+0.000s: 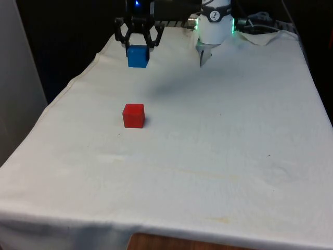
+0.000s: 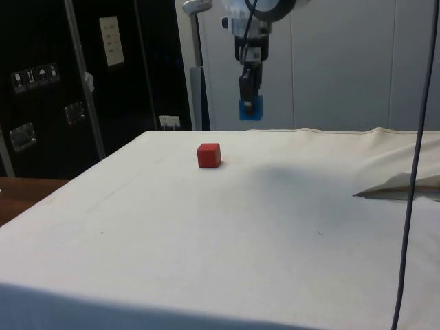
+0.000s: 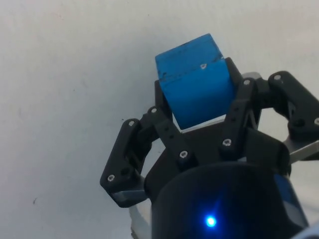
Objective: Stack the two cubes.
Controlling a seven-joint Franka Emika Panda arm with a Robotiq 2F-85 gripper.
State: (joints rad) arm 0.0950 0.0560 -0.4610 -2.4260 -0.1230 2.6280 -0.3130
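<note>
Front camera looks down the white-cloth table [image 1: 218, 156] toward me at 12 o'clock, from some way off. Side camera sits low at the table's edge, facing a light grey wall. Both share the small red cube [image 1: 133, 115]. Wrist camera looks close along my fingers.
</note>
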